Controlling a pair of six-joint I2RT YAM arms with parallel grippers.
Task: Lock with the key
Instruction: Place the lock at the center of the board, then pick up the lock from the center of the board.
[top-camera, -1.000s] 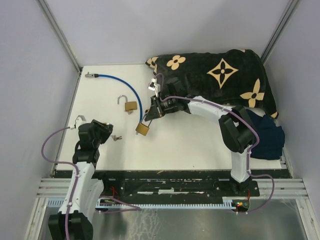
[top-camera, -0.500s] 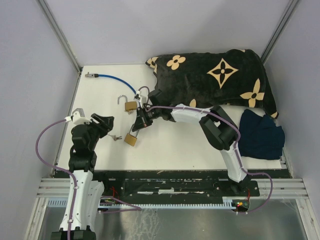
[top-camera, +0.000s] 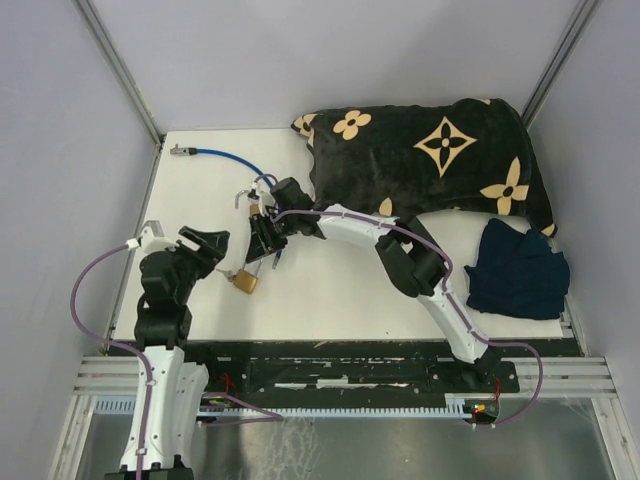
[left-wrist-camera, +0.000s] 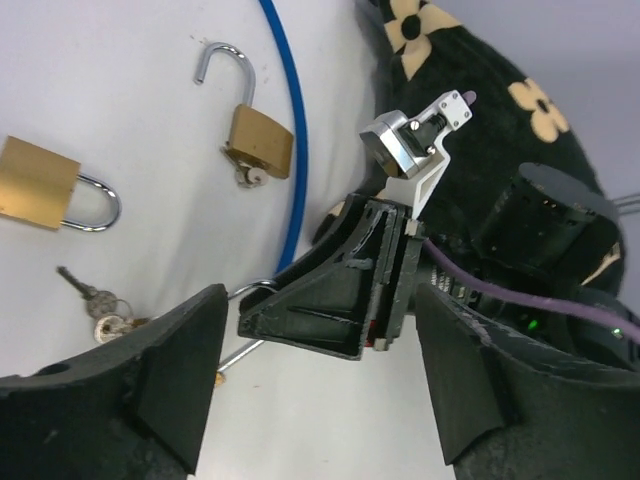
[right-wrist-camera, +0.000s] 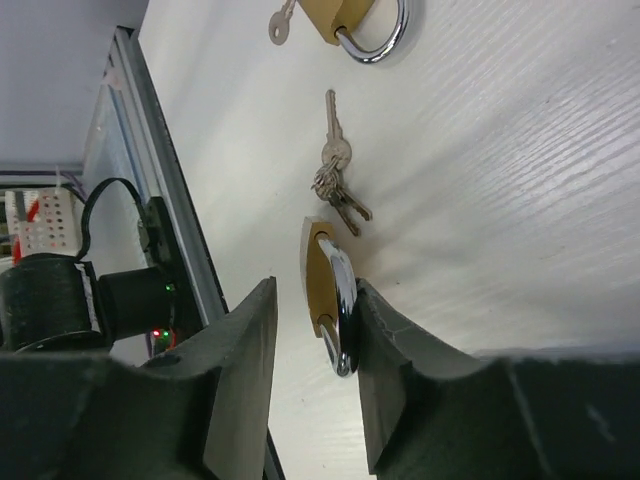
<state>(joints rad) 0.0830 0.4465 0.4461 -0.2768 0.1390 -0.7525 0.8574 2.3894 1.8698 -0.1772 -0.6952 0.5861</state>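
Observation:
A brass padlock (top-camera: 244, 283) with a long shackle stands on the table below my right gripper (top-camera: 262, 243). In the right wrist view this padlock (right-wrist-camera: 322, 285) stands edge-on between the parted jaws of the right gripper (right-wrist-camera: 315, 290), its shackle against one finger and a gap at the other. A bunch of keys (right-wrist-camera: 335, 180) lies just beyond it. My left gripper (top-camera: 212, 250) faces it, open and empty (left-wrist-camera: 320, 300). An open-shackled padlock (left-wrist-camera: 262, 140) with a key in it, a shut padlock (left-wrist-camera: 40, 183) and the keys (left-wrist-camera: 95, 305) lie on the white table (top-camera: 330, 290).
A blue cable (top-camera: 235, 160) curves across the back left of the table. A black blanket with gold flowers (top-camera: 430, 160) fills the back right, and a dark blue cloth (top-camera: 520, 270) lies at the right. The metal rail (right-wrist-camera: 150, 150) runs along the near edge.
My right arm swung left, carrying the long-shackled padlock toward the left gripper, and its jaws have parted. The left gripper opened wider and turned toward it.

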